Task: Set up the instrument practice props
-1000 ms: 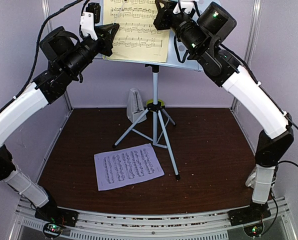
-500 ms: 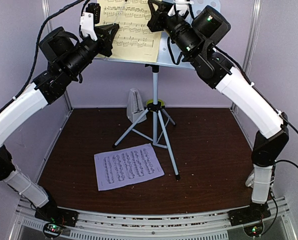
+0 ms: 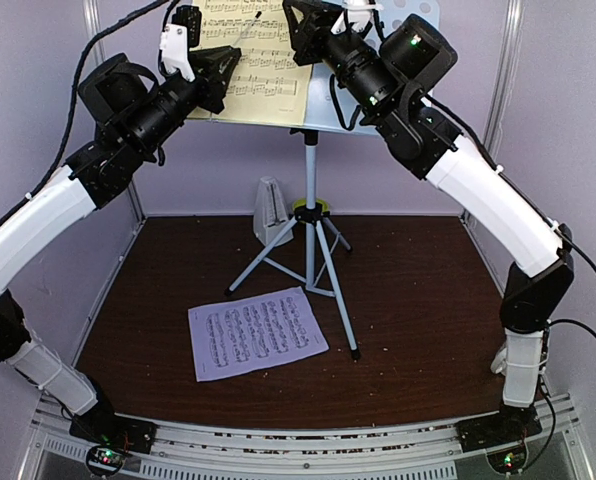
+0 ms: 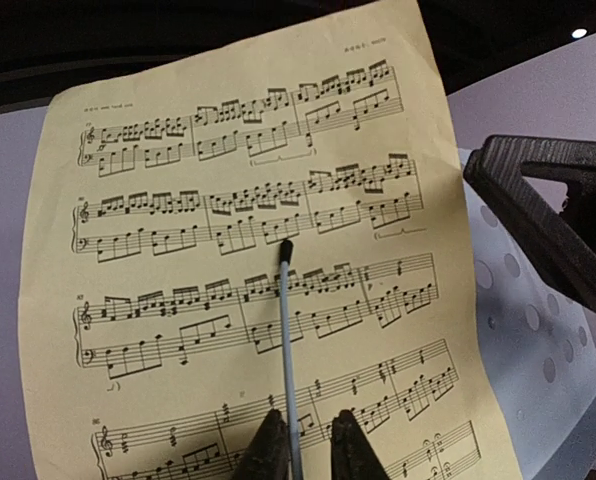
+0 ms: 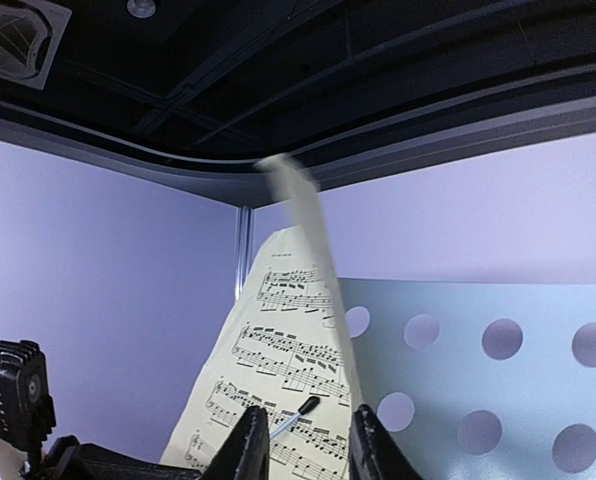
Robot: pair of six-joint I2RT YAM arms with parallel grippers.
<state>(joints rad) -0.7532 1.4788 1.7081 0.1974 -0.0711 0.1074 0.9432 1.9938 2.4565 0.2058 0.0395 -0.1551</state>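
As was seen from above, the yellow printed music sheet (image 3: 261, 75) was propped on the white perforated music stand (image 3: 433, 15) on its grey tripod (image 3: 310, 200) near the tabletop's (image 3: 418, 320) far edge, beside the small white pyramid metronome (image 3: 269, 210). The lilac printed sheet (image 3: 256, 333) was laid toward the near edge. In the left wrist view the left gripper (image 4: 307, 418) was shown slightly parted, and in the right wrist view the right gripper (image 5: 308, 410) wider, neither clamped.
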